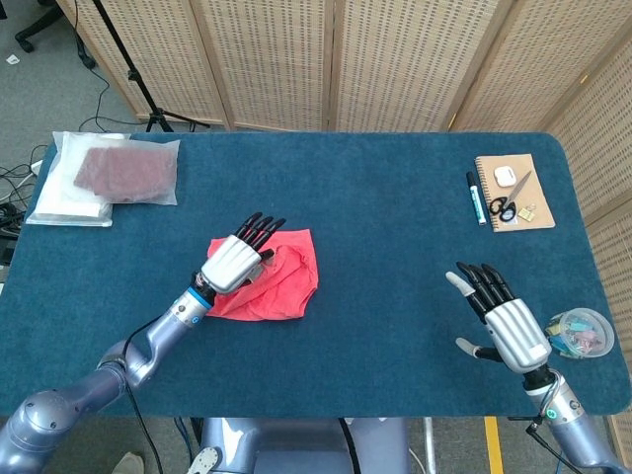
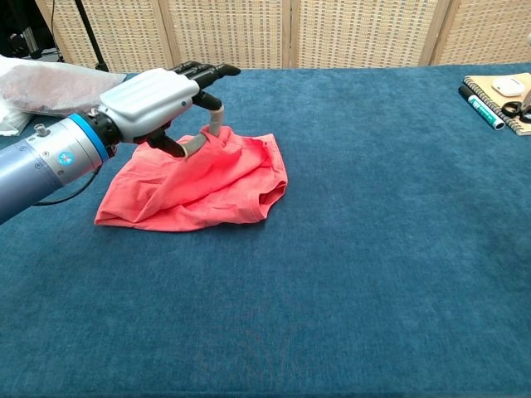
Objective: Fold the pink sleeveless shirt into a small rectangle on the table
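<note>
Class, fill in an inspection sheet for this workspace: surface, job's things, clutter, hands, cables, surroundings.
Surface: blue table, felt-like top.
Job's things: pink shirt, crumpled, partly folded, left of centre.
Clutter: bagged cloth at far left; notebook with scissors on it, pen beside it; tub at right edge.
Hands: left hand pinches and lifts a shirt edge; right hand holds nothing, fingers spread.
Cables: on the floor at far left.
Surroundings: wicker screens; stand.

pink shirt (image 2: 207,178) | crumpled, loosely folded | on blue table, left of centre | far-left edge lifted
</note>
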Controlling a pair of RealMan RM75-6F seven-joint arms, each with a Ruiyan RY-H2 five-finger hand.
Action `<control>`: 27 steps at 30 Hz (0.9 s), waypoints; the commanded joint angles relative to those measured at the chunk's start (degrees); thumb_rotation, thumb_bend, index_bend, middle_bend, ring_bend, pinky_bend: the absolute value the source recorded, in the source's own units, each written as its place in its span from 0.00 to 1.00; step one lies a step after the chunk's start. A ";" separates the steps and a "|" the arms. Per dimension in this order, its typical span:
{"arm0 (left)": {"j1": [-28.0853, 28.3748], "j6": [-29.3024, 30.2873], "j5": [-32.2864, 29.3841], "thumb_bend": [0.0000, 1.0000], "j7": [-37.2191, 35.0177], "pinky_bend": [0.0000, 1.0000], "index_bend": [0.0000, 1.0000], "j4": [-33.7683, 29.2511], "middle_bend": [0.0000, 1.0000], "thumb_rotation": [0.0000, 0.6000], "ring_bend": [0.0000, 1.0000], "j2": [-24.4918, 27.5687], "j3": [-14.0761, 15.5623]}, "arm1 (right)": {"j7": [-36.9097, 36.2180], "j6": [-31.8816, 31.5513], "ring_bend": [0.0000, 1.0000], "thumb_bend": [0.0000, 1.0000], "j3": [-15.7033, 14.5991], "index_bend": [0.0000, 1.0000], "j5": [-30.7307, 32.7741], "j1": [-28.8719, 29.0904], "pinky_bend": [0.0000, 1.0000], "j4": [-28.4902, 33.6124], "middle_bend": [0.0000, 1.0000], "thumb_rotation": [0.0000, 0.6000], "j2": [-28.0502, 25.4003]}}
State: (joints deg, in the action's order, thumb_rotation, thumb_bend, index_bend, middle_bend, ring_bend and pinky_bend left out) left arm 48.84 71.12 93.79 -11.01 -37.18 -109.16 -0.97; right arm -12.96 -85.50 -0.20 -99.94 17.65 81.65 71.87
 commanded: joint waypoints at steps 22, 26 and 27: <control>1.99 8.11 10.89 0.47 9.75 0.00 0.69 5.69 0.00 1.00 0.00 -5.18 6.67 | -0.40 -0.43 0.00 0.00 0.13 0.00 -0.10 -0.11 0.00 0.26 0.00 1.00 -0.40; 2.05 8.72 11.87 0.46 10.00 0.00 0.69 7.51 0.00 1.00 0.00 -6.24 7.58 | -0.43 -0.30 0.00 0.00 0.12 0.00 -0.06 -0.07 0.00 0.21 0.00 1.00 -0.41; 2.03 8.62 11.87 0.44 9.91 0.00 0.68 7.70 0.00 1.00 0.00 -6.38 7.65 | -0.44 -0.29 0.00 0.00 0.12 0.00 -0.06 -0.07 0.00 0.21 0.00 1.00 -0.42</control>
State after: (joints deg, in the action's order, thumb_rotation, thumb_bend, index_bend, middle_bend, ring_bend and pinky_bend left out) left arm 50.87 79.73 105.54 -1.09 -29.66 -115.37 6.55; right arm -13.40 -85.79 -0.08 -100.00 17.58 81.86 71.45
